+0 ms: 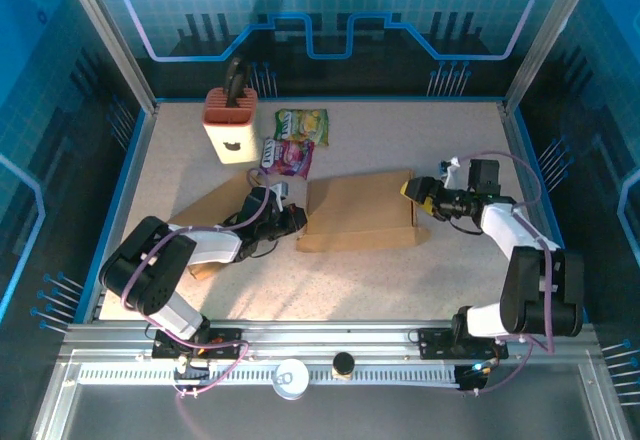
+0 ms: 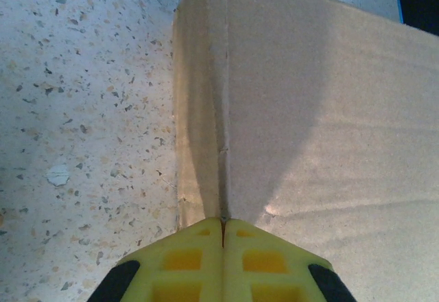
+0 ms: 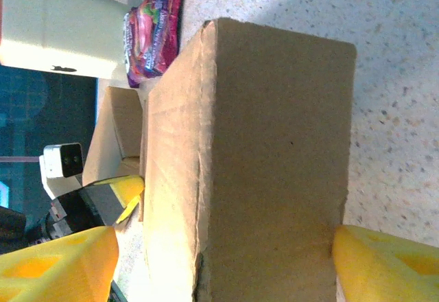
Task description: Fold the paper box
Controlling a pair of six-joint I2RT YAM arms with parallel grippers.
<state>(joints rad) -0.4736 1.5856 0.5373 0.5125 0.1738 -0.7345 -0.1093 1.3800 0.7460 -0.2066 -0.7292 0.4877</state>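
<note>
Lying on speckled table (image 1: 400, 290), plain brown paper box (image 1: 360, 210), creased edges

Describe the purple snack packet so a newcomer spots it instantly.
On the table, find the tall cream block with an orange top, far left. Two glossy packets lie right of it. The purple snack packet is the one closer to the brown cardboard box; its neighbour is yellow-green.
</note>
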